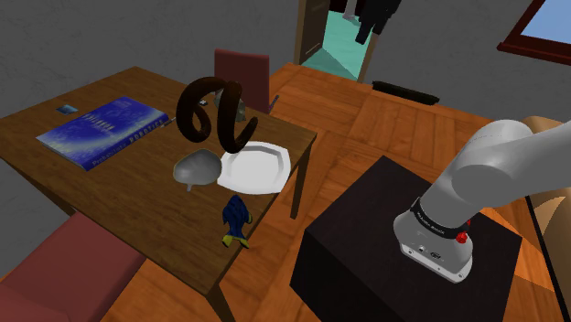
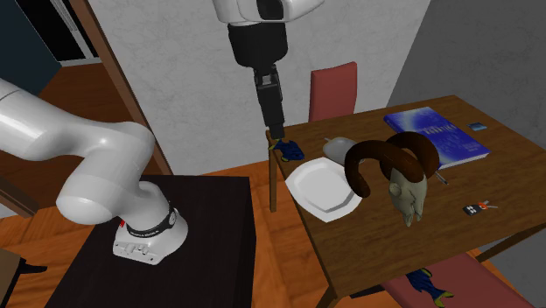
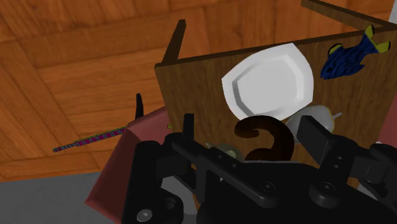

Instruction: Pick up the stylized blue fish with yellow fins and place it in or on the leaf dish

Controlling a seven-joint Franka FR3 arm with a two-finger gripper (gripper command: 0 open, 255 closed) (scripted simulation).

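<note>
The blue fish with yellow fins [image 1: 236,220] lies near the table's front corner, close to the edge [image 2: 287,150] [image 3: 347,54]. The grey leaf dish [image 1: 196,168] sits just beyond it, beside a white plate [image 1: 254,167]; the dish [image 2: 337,147] [image 3: 316,116] holds nothing. My gripper [image 2: 277,131] hangs from above, tips lined up just above the fish in the second exterior view. In the wrist view my gripper [image 3: 250,129] is open with nothing between the fingers, and the fish lies well off past the right finger [image 3: 313,132].
A ram skull with dark curled horns [image 1: 215,112] stands behind the plate. A blue book [image 1: 102,130] lies at the table's far side. A red chair [image 1: 243,78] and a red bench [image 1: 64,274] flank the table [image 1: 137,197]. The black stand [image 1: 403,265] is close to the table.
</note>
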